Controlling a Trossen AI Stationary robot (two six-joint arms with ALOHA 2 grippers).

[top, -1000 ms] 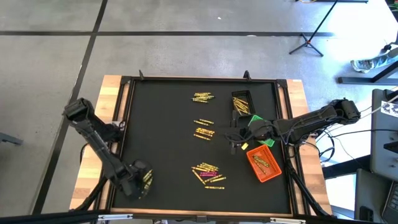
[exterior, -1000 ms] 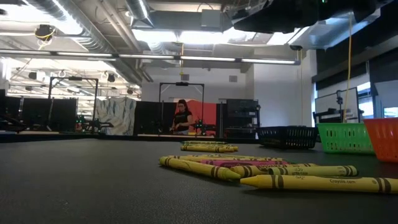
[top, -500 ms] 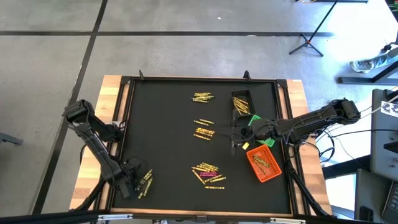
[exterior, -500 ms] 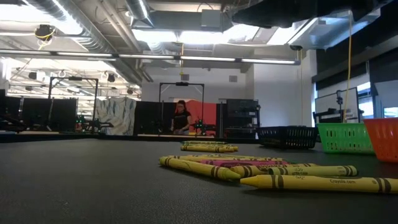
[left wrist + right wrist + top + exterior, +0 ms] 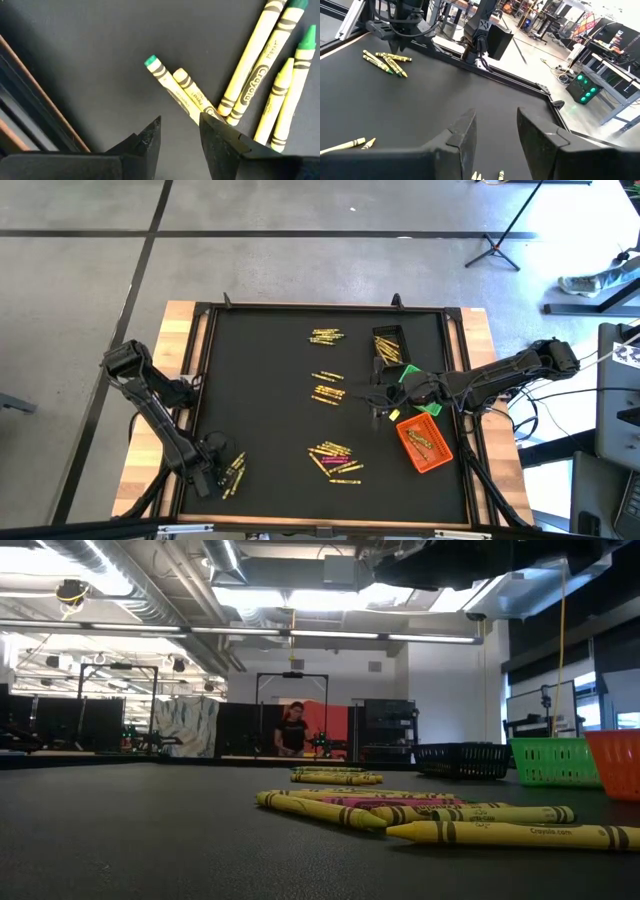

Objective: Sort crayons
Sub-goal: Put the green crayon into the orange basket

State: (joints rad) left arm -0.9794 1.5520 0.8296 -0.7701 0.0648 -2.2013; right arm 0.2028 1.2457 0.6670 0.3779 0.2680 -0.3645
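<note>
The left gripper (image 5: 212, 475) sits at the table's 7 o'clock corner, just beside a small cluster of yellow-green crayons (image 5: 234, 475); its wrist view shows the fingers (image 5: 150, 140) slightly apart with nothing between them, one tip touching the nearest crayon (image 5: 172, 87). The right gripper (image 5: 378, 402) hovers toward 3 o'clock, near the green bin (image 5: 413, 383) and orange bin (image 5: 424, 442), fingers parted and empty. More crayons lie in loose piles at the mat's centre (image 5: 327, 391), 12 o'clock (image 5: 325, 336) and 6 o'clock (image 5: 335, 458); the black bin (image 5: 389, 345) already holds some. This looks like the approach to a pick: next, the left gripper needs to straddle one crayon and close.
</note>
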